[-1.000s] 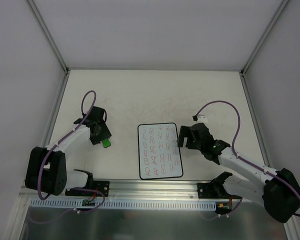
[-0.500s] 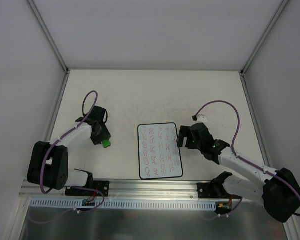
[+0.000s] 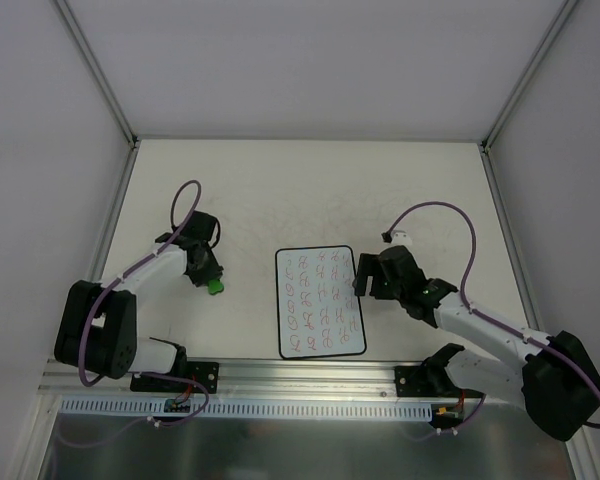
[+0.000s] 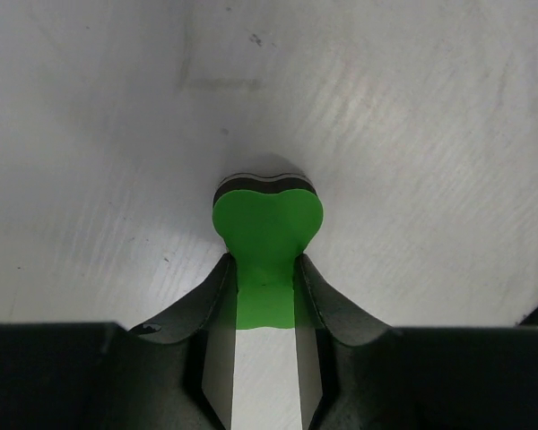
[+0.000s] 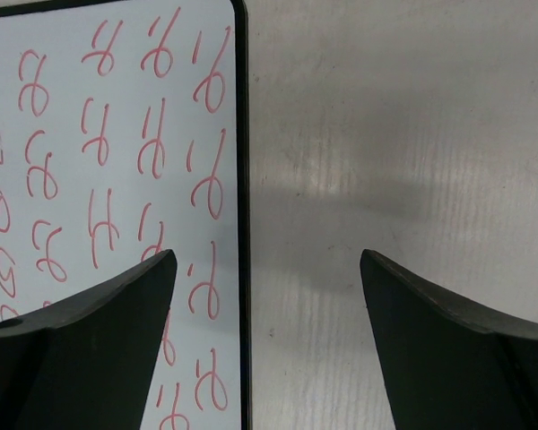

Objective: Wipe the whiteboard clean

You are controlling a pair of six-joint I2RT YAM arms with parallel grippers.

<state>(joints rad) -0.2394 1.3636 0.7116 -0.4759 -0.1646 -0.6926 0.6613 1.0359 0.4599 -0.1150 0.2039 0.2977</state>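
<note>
The whiteboard lies flat at the table's middle front, covered in rows of red scribbles. It also shows in the right wrist view. My left gripper is left of the board, shut on a small green eraser. In the left wrist view the eraser is squeezed between the fingers, low over the tabletop. My right gripper is open and empty, straddling the board's right black edge; one of its fingers is over the board.
The cream tabletop stretches behind the board. White walls with metal posts close it on three sides. A slotted metal rail with both arm bases runs along the near edge. Purple cables loop above each arm.
The left wrist has turned and shifted slightly to the far right, with the eraser staying at about the same spot. The right gripper has hardly moved.
</note>
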